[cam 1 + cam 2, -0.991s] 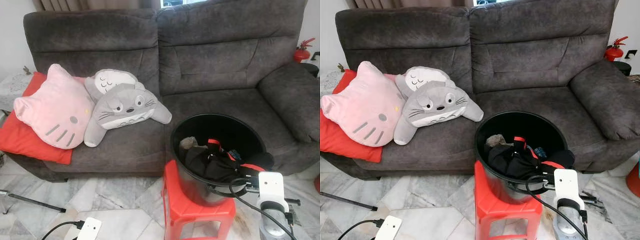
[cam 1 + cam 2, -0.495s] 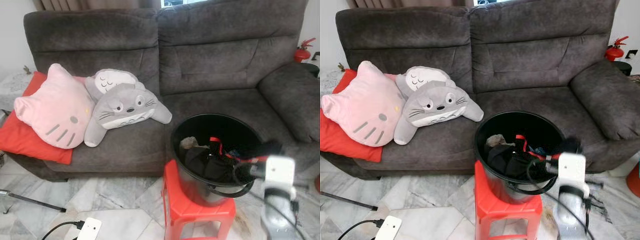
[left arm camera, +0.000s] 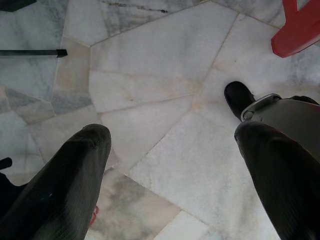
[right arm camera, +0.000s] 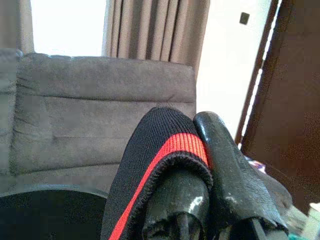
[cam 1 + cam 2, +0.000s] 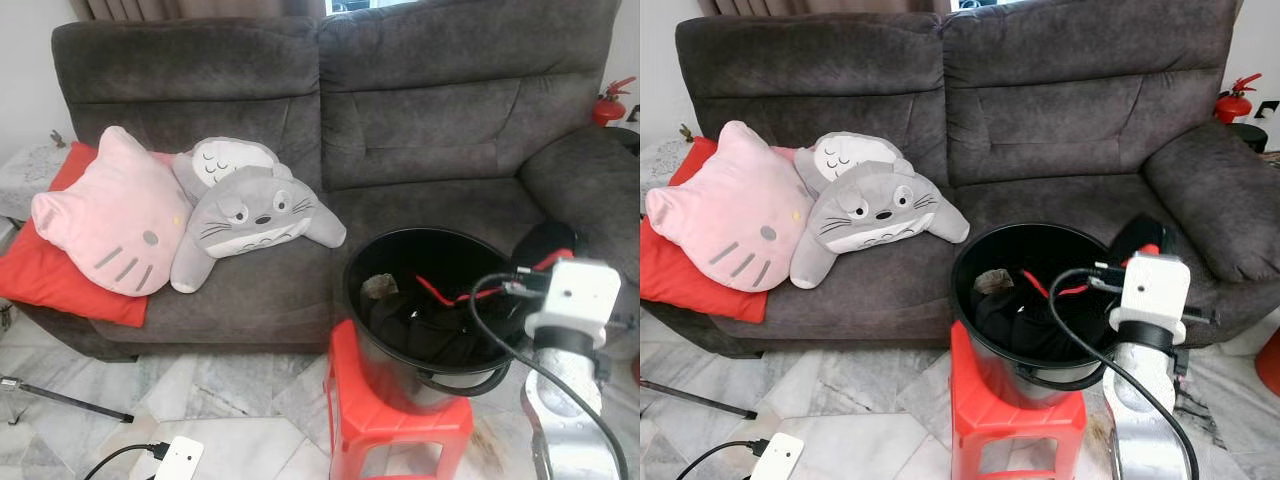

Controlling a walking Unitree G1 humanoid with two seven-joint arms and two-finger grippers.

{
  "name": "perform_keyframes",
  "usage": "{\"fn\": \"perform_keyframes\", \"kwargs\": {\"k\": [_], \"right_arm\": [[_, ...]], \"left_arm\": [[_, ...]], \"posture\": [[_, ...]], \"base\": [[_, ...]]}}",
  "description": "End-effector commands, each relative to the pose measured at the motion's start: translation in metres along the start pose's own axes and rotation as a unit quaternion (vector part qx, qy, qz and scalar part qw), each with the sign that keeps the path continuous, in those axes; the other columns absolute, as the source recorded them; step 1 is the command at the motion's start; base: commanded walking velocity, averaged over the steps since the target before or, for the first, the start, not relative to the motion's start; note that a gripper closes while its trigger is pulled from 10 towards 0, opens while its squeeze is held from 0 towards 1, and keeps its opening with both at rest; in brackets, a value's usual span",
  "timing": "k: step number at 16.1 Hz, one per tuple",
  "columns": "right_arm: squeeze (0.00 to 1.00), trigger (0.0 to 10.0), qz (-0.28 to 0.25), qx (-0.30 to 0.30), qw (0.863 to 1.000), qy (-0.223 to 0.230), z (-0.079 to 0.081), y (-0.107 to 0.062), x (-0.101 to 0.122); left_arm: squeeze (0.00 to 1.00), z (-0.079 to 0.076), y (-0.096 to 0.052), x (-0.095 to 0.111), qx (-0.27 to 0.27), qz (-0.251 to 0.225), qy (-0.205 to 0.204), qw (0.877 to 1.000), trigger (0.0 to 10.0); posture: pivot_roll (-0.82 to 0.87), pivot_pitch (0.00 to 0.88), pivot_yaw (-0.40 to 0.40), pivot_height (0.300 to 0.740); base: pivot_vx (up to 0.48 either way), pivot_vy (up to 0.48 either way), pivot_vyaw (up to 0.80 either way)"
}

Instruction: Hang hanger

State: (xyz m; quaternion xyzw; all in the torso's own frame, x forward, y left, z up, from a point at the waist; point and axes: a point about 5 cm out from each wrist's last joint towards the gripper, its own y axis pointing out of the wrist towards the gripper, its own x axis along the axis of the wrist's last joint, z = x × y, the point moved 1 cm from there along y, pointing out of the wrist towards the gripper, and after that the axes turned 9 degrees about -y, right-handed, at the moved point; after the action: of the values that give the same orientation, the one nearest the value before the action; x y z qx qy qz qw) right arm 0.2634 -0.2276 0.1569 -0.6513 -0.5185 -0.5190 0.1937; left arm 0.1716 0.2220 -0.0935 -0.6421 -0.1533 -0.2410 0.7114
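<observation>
Thin red trim of black cloth, lying across the mouth of black bucket, above dark clothes, its far end running toward R gripper. Bucket stands on red stool in front of grey sofa. R gripper raised at bucket's right rim, fingers clenched on black knit cloth w/ red stripe. L gripper hangs low over marble floor, fingers spread, nothing btwn them.
</observation>
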Motion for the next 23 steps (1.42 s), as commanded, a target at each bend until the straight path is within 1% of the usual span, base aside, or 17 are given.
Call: {"fn": "perform_keyframes", "kwargs": {"k": [1,2,4,5,6,11,12,13,17,23], "right_arm": [[0.00,10.0,-0.012,0.005,1.000,0.014,0.005,0.000,0.010],[0.00,10.0,-0.001,0.014,1.000,0.012,0.009,-0.004,0.007],[0.00,10.0,0.013,0.013,1.000,0.015,0.010,-0.009,0.003],[0.00,10.0,0.013,0.014,1.000,0.018,0.011,-0.011,0.005],[0.00,10.0,0.014,0.022,0.999,0.022,0.016,-0.013,0.007],[0.00,10.0,0.025,0.028,0.999,0.030,0.023,-0.014,0.006],[0.00,10.0,0.026,0.028,0.999,0.028,0.023,-0.012,0.006],[0.00,10.0,0.031,0.029,0.999,0.025,0.022,-0.011,0.004],[0.00,10.0,0.048,0.041,0.998,0.016,0.024,-0.013,-0.005],[0.00,10.0,0.038,0.040,0.998,0.015,0.021,-0.009,0.000]], "left_arm": [[0.00,0.002,-0.001,-0.004,0.002,0.008,0.003,1.000,10.0],[0.00,0.002,-0.001,-0.005,0.003,0.008,0.002,1.000,10.0],[0.00,0.002,-0.001,-0.005,0.003,0.006,-0.007,1.000,10.0],[0.00,0.003,-0.001,-0.004,0.006,0.002,-0.015,1.000,10.0],[0.00,0.003,-0.001,-0.005,0.006,0.001,-0.014,1.000,10.0],[0.00,0.007,-0.002,-0.004,0.013,-0.002,-0.007,1.000,10.0],[0.00,0.007,-0.002,-0.005,0.014,-0.002,-0.009,1.000,10.0],[0.00,0.008,-0.003,-0.006,0.015,-0.006,-0.020,1.000,10.0],[0.00,0.007,-0.003,-0.006,0.016,-0.007,-0.025,1.000,10.0],[0.00,0.003,-0.003,-0.009,0.011,-0.005,-0.028,1.000,10.0]], "posture": [[-0.20,0.000,0.096,0.740],[-0.20,0.000,0.095,0.740],[-0.20,0.000,0.095,0.740],[-0.20,0.000,0.096,0.740],[-0.20,0.000,0.099,0.740],[-0.19,0.000,0.101,0.740],[-0.18,0.000,0.098,0.740],[-0.18,0.000,0.095,0.740],[-0.18,0.000,0.083,0.740],[-0.19,0.000,0.073,0.740]], "base": [[0.000,0.000,0.00],[0.000,0.000,0.00],[0.000,0.000,0.00],[0.000,0.000,0.00],[0.000,0.000,0.00],[0.000,0.000,0.00],[0.000,0.000,0.00],[0.000,0.000,0.00],[0.000,0.000,0.00],[0.000,0.000,0.00]]}}
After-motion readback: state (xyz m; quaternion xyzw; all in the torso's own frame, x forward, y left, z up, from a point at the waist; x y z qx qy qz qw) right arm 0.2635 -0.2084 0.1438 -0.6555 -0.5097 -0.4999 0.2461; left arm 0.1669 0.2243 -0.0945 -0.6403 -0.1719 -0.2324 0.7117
